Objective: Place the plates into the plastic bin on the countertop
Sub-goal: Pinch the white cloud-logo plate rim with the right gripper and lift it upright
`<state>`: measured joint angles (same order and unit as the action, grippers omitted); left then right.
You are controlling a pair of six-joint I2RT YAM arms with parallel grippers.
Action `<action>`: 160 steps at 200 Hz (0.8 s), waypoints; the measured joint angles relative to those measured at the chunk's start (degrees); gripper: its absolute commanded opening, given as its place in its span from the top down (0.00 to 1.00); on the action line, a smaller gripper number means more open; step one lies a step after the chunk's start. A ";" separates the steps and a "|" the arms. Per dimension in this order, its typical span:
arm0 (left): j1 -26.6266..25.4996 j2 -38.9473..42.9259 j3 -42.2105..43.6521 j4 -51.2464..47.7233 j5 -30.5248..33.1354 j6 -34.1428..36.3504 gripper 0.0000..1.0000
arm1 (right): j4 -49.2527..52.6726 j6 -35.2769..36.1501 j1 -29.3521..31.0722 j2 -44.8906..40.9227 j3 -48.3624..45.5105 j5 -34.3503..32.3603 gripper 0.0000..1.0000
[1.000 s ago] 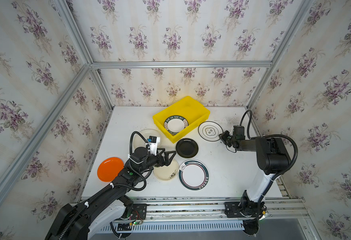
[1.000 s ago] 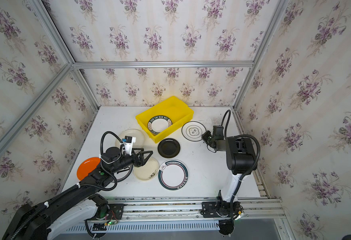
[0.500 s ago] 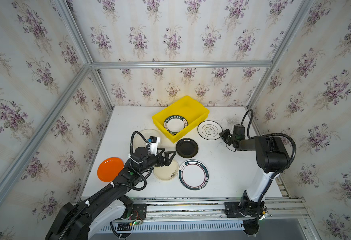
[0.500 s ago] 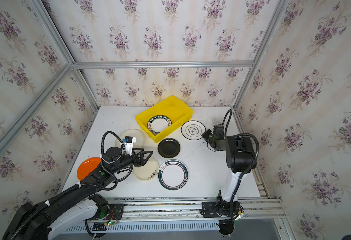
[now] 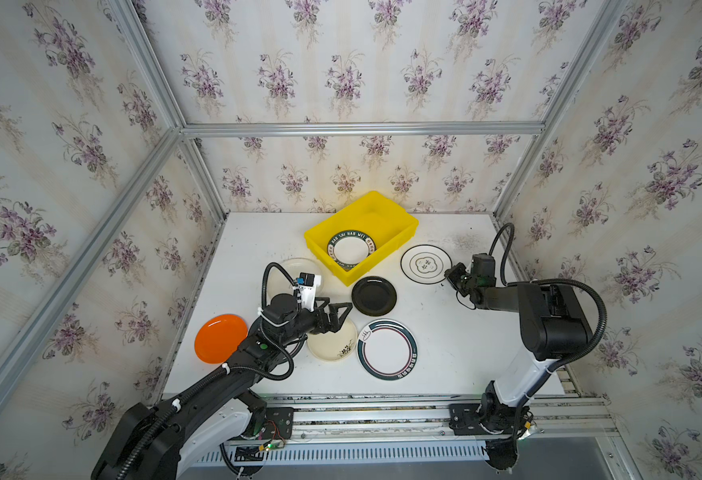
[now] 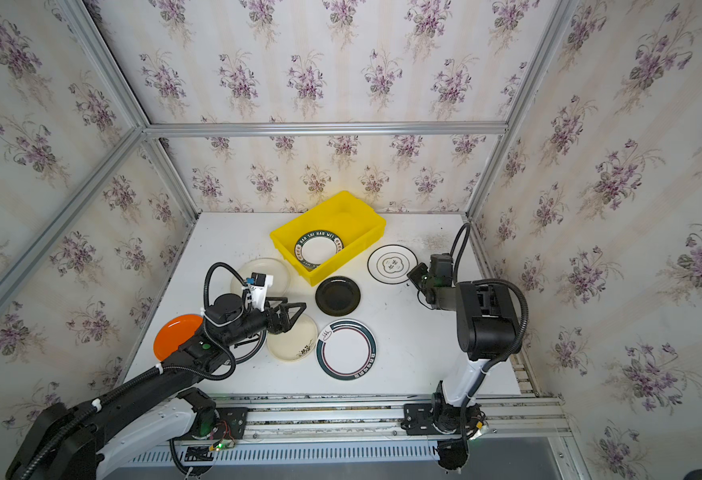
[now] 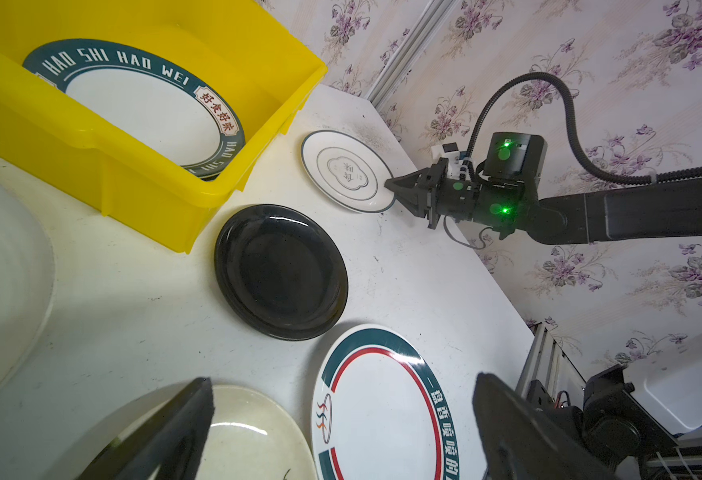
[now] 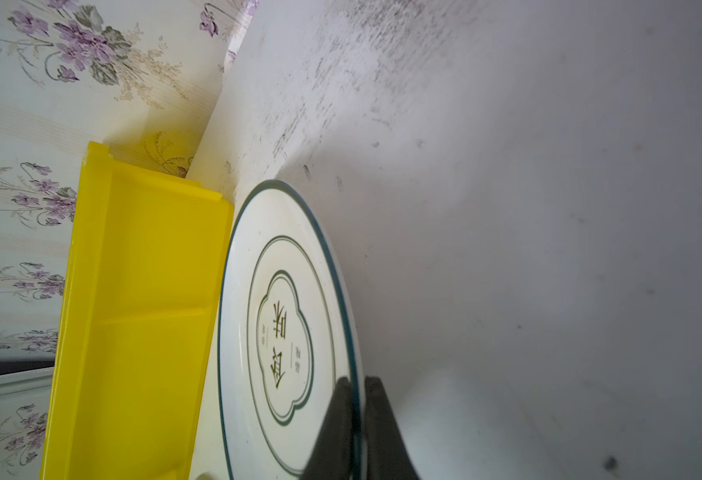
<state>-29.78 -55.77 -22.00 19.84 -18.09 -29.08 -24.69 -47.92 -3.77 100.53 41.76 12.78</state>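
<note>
The yellow plastic bin (image 5: pixel 382 216) stands at the back of the countertop (image 5: pixel 449 332) with one green-rimmed plate (image 5: pixel 351 249) inside. Right of it lies a white plate with a thin green rim (image 5: pixel 425 264) (image 8: pixel 287 332). My right gripper (image 5: pixel 450 275) (image 8: pixel 355 382) is shut on that plate's near edge. Other plates lie loose: black (image 5: pixel 373 295), cream (image 5: pixel 332 345), green-and-red rimmed (image 5: pixel 387 349), orange (image 5: pixel 220 338). My left gripper (image 5: pixel 341 313) (image 7: pixel 343 380) hovers open over the cream plate's edge, holding nothing.
A pale plate (image 5: pixel 289 266) lies behind my left wrist, partly hidden by its camera. Wallpapered walls with aluminium framing close in the counter on three sides. The bin (image 8: pixel 141 291) sits right beside the gripped plate.
My right gripper's jaws have closed onto the rim of the thin-rimmed white plate. The left arm and the other plates have not moved.
</note>
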 measured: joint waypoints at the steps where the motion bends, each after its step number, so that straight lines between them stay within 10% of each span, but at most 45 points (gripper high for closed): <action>1: 0.00 -0.04 0.00 0.00 0.00 0.00 0.00 | 0.07 -0.02 0.00 -0.09 -0.04 0.00 1.00; 160: 0.11 -11.26 -1.55 0.92 -0.94 -2.91 0.00 | 10.14 4.98 0.44 -34.36 -19.23 6.51 1.00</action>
<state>-29.67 -67.02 -23.55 20.75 -19.03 -31.99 -14.55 -42.94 -3.33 66.17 22.52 19.29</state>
